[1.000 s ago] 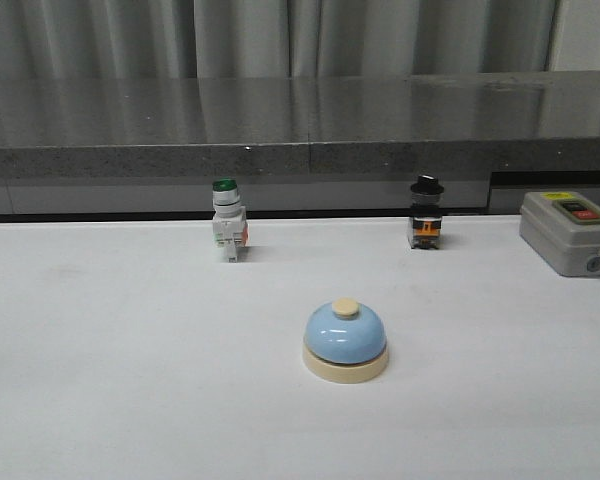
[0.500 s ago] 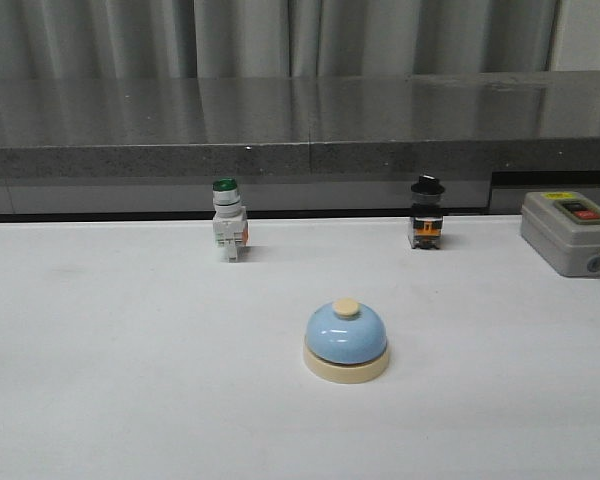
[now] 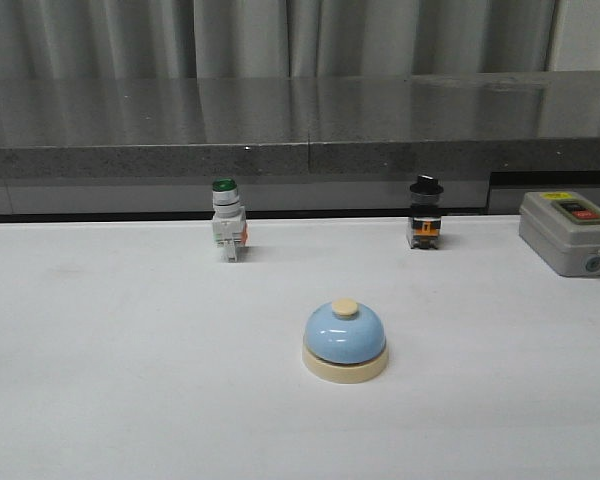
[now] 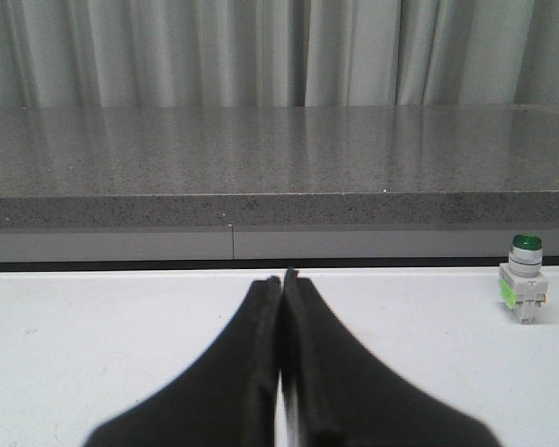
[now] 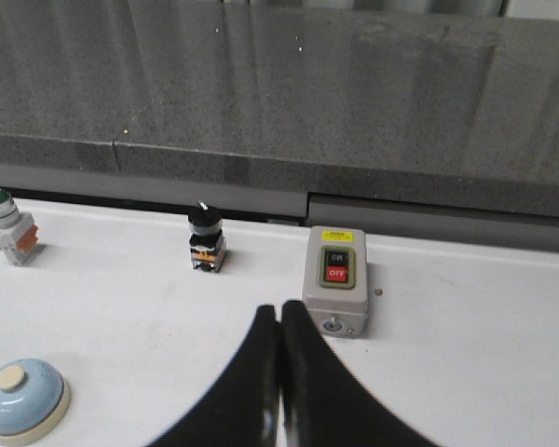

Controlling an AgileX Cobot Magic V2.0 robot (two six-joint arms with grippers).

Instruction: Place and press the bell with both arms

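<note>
Both grippers, left gripper (image 4: 281, 277) and right gripper (image 5: 279, 307), sit pinched together and empty, so 1 should spread wide, squarely over the bell (image 3: 345, 341).

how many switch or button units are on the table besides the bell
3. The green-capped switch stands back left, the black-knobbed switch back right, and the grey box with red and green buttons sits at the far right edge. None looks hidden.
</note>
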